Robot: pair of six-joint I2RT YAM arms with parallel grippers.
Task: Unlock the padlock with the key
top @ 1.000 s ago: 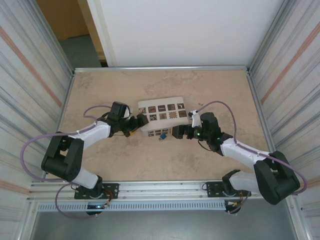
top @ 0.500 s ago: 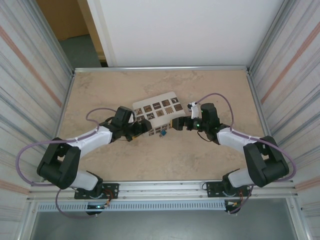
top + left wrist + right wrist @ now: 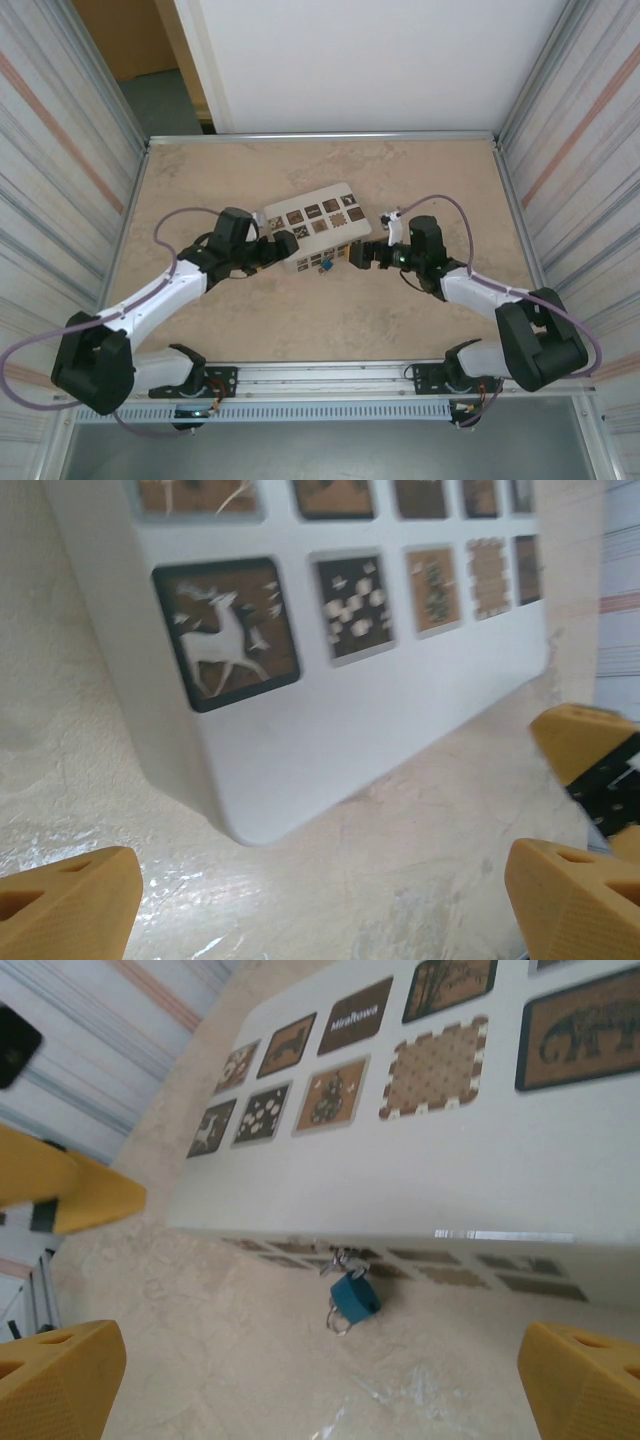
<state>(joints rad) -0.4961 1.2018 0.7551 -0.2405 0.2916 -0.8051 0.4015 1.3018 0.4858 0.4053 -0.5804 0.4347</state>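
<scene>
A small blue padlock [image 3: 353,1295] hangs from a metal hasp on the front wall of a white box [image 3: 470,1175] with patterned tiles on top. A thin metal ring [image 3: 338,1322] shows at the padlock's lower end; I cannot make out the key itself. From above, the padlock [image 3: 326,268] sits at the box's [image 3: 315,238] near side. My right gripper [image 3: 320,1390] is open, facing the padlock from a short distance, apart from it. My left gripper [image 3: 320,900] is open at the box's [image 3: 330,730] left corner, nothing between its fingers.
The box rests on a beige stone-patterned tabletop [image 3: 330,320]. Both grippers flank it closely, left gripper [image 3: 283,245] and right gripper [image 3: 358,255]. Metal rails edge the table, with corrugated walls at left and right. Open tabletop lies behind and in front of the box.
The box has turned and shifted slightly toward the back left. The left arm has risen, its gripper staying at the box's left end. The right gripper has barely moved.
</scene>
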